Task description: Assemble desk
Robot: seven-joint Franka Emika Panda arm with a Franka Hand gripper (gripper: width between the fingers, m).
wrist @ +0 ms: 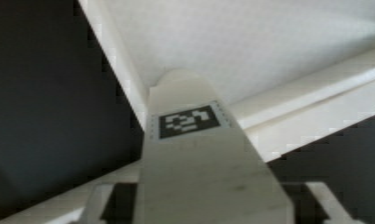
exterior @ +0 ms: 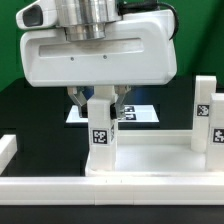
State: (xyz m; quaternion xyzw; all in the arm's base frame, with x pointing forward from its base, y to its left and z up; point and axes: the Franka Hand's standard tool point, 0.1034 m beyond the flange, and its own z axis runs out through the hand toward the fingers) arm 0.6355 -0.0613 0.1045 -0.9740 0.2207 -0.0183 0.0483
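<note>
Spreading across the lower part of the exterior view, the black table [exterior: 25, 120] carries everything else, edged in front by a long low white rail [exterior: 60, 188] with a short upright end at the exterior view's left.

Next in size is the desk top [exterior: 150, 155], a white plastic rectangular tray with a raised rim, lying flat behind the rail. Its surface looks smooth and matte. No loose parts can be seen lying inside it; three legs stand up from it, though whether they are seated in it cannot be told.

Above it hangs the arm's bulky white wrist housing, and below that the gripper [exterior: 98, 100]. Its two dark fingers sit on either side of the upper end of one leg [exterior: 100, 135], clamped on it as far as the wrist view shows, where that leg [wrist: 198, 150] fills the frame between the finger pads [wrist: 317, 195].

Behind the gripper lies the marker board [exterior: 140, 112], thin, flat and white, with printed tags.

Three white square block legs are visible: the held one, upright near the tray's front corner at the exterior view's left, and two more legs [exterior: 205, 115] upright at the right end. Each bears a black-and-white square tag.
</note>
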